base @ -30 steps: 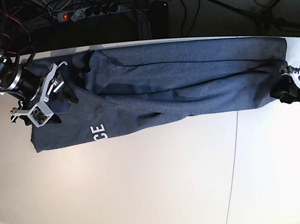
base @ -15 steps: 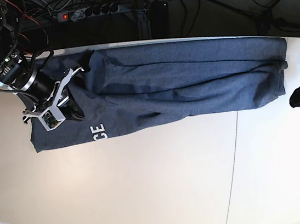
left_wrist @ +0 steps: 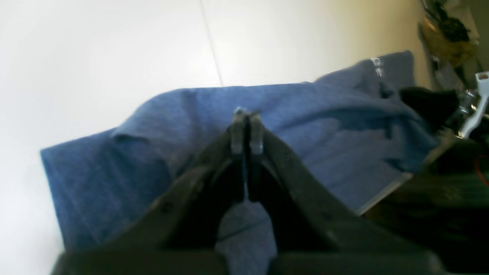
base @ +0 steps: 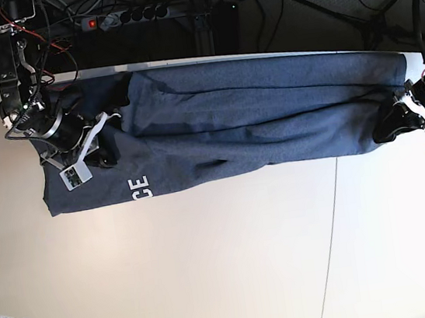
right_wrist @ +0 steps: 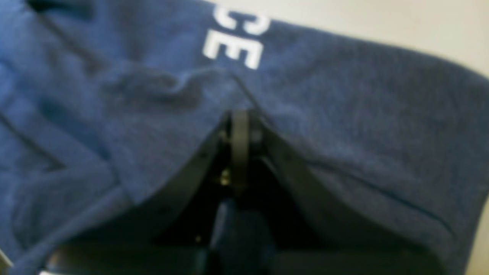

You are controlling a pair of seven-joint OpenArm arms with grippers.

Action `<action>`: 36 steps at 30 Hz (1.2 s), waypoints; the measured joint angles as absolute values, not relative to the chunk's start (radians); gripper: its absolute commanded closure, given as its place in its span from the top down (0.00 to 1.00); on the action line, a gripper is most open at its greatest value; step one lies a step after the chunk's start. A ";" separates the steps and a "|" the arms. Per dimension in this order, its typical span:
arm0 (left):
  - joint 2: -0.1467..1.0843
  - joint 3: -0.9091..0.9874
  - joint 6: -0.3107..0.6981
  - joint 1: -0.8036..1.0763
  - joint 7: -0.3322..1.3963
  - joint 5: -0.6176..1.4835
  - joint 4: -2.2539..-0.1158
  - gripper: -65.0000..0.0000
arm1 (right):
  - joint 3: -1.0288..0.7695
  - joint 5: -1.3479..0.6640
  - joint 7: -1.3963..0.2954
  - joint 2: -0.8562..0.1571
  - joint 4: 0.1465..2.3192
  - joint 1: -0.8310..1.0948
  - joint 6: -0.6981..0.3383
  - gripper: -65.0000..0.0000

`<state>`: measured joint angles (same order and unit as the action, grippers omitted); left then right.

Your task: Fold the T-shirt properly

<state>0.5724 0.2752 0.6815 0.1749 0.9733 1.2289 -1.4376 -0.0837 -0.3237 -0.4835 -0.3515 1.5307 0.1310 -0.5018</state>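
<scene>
Both arms have shifted since a moment ago: the left gripper [base: 390, 126], which had drawn off to the side of the T-shirt [base: 255, 126], is back at its hem end, and the right gripper [base: 103, 158] has come down lower at the collar end, close by the white lettering [base: 141, 188]. That T-shirt lies stretched long across the far half of the tabletop [base: 211, 269], already folded into a narrow band, with the letters showing near its front edge. From the left wrist view the fingers [left_wrist: 237, 130] look pressed together above the cloth, with nothing visibly pinched between them; the right wrist view shows the same, tips closed just over the fabric below the lettering. My guess is the lengthwise fold is done and the arms are settling for the crosswise one. Next would call for each gripper to open, take hold at its end of the T-shirt, and carry one end over toward the other.
</scene>
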 measured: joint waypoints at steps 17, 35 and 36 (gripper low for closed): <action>0.545 0.158 0.726 0.151 0.603 0.959 -1.139 0.00 | -0.085 -0.351 -0.438 -0.352 1.407 0.086 -0.502 0.00; 0.543 0.156 0.757 0.060 0.612 0.968 -1.033 0.03 | -0.154 -0.304 -0.452 -0.353 1.325 0.007 -0.504 0.00; 0.543 0.156 0.751 0.057 0.619 0.988 -1.034 0.11 | -0.154 -0.307 -0.449 -0.353 1.316 0.002 -0.504 0.00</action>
